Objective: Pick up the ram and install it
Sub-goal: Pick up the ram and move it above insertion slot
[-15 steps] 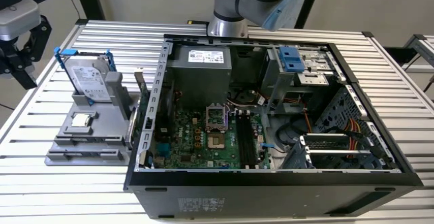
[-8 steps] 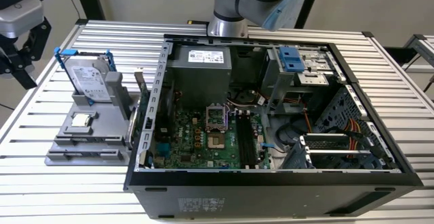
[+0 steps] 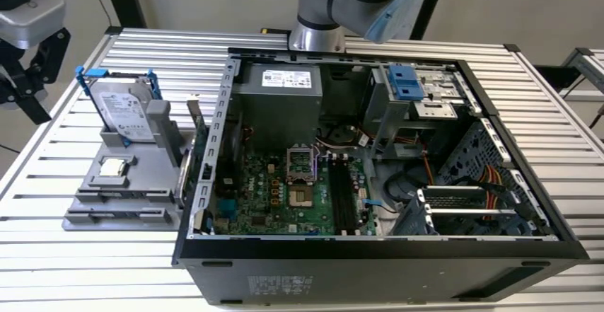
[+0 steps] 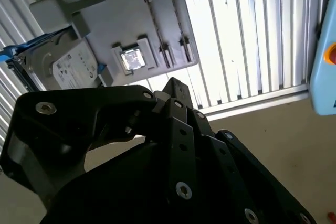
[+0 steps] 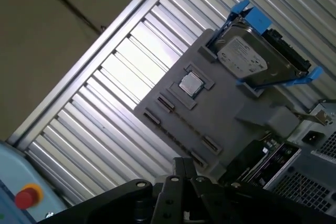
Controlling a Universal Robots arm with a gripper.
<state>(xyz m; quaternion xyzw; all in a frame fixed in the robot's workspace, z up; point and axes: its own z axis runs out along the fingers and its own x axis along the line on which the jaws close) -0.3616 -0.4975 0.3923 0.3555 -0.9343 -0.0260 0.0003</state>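
Pincer [image 5: 184, 165] of the arm, hanging near the edge of the slatted table [image 3: 95, 269], well apart from every part. It is clenched, and nothing shows in its grasp.

Ahead of the pincer lies the gray holder [image 5: 220, 114], a fixture whose recesses keep each part in a known pose. Nearest the pincer sits the square CPU chip [image 5: 190, 83], lying flat. Beyond it stands the hard drive [image 5: 247, 59], leaning in its blue frame.

The ram [image 3: 183, 176] appears to stand on its long edge in the long, thin slots at the holder's front, beside the CPU chip. In the first wrist view it seems to be the two thin strips. This pose probably leaves its upper edge free for a grasp from above.

The case lies on its side with the cover off, so the long black motherboard slots [image 3: 341, 199] face upward. By this layout the ram is judged not yet picked up.
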